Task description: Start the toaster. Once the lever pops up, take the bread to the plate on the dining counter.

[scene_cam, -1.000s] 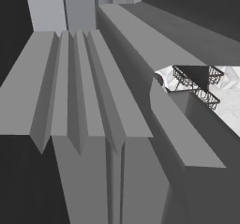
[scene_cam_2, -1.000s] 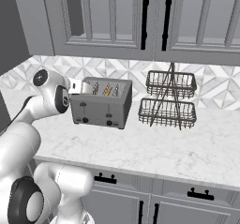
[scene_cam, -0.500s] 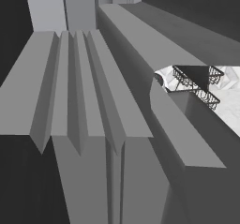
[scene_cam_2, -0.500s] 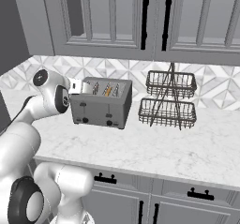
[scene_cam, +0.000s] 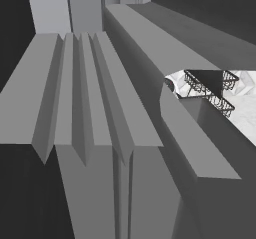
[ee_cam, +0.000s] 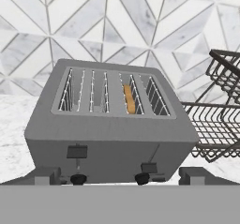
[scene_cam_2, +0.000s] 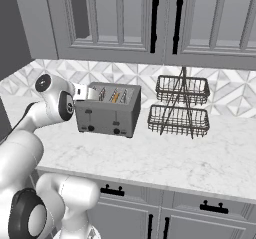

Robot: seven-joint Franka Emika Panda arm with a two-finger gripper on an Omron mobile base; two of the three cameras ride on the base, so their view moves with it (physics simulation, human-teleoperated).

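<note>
The bread (ee_cam: 130,100) is seated in the toaster (ee_cam: 110,124) slot for toasting; the tool (ee_cam: 119,175) is spread, released, facing its levers.

One toaster (ee_cam: 110,124) with four slots, two levers, two knobs. One bread (ee_cam: 129,99) slice. One wire rack (scene_cam_2: 180,108) of two baskets.
</note>
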